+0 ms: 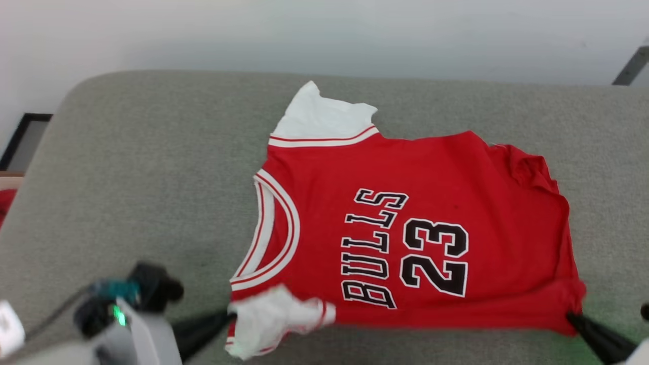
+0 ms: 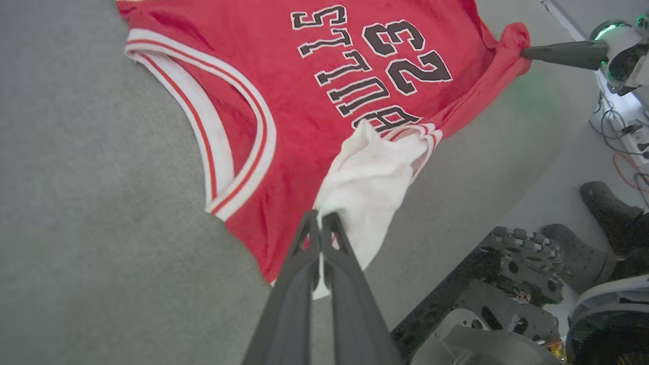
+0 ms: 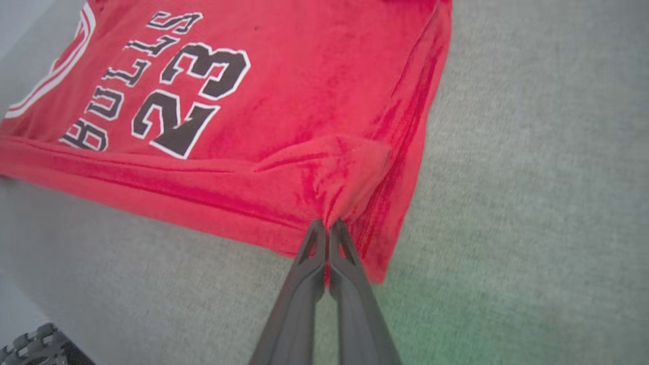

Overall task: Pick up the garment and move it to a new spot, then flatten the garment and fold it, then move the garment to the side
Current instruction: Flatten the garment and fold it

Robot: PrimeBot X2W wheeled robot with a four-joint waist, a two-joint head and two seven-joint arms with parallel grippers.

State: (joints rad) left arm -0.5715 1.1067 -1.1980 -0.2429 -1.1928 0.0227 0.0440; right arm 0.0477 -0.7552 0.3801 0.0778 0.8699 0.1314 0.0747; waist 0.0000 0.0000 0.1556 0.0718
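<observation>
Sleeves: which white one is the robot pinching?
The crumpled near sleeve, pinched by the left gripper; the far sleeve lies flat and free.

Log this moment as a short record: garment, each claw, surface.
garment: red jersey, front up, spread on the surface
lettering: BULLS 23
left claw: shut on the near white sleeve
right claw: shut on the near hem corner
near edge: runs between the two claws
far sleeve: lying free
surface: grey pad
</observation>
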